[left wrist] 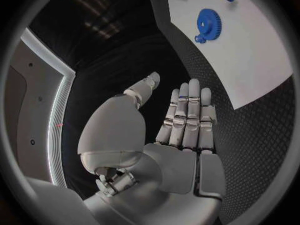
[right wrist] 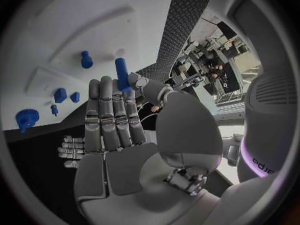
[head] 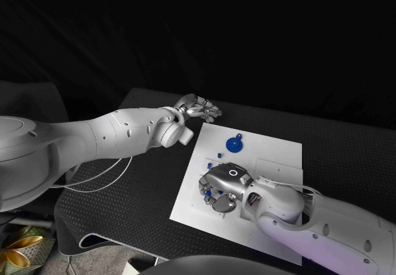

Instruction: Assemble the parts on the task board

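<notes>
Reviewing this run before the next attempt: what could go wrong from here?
1. The right hand pinches a blue peg near its end only; it may tilt or slip before it is seated.
2. That hand hangs well above the task board and the small blue pieces; lowering it could knock them.
3. The left hand is open off the board's far corner, near the blue gear, and steadies nothing, so the board may shift.

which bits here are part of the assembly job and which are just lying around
Job:
white flat task board
blue toothed gear
blue cylindrical peg, pinched in the right hand's fingers
small blue parts on the board

Lying about:
white cable beside the black table
gold ribbon
</notes>
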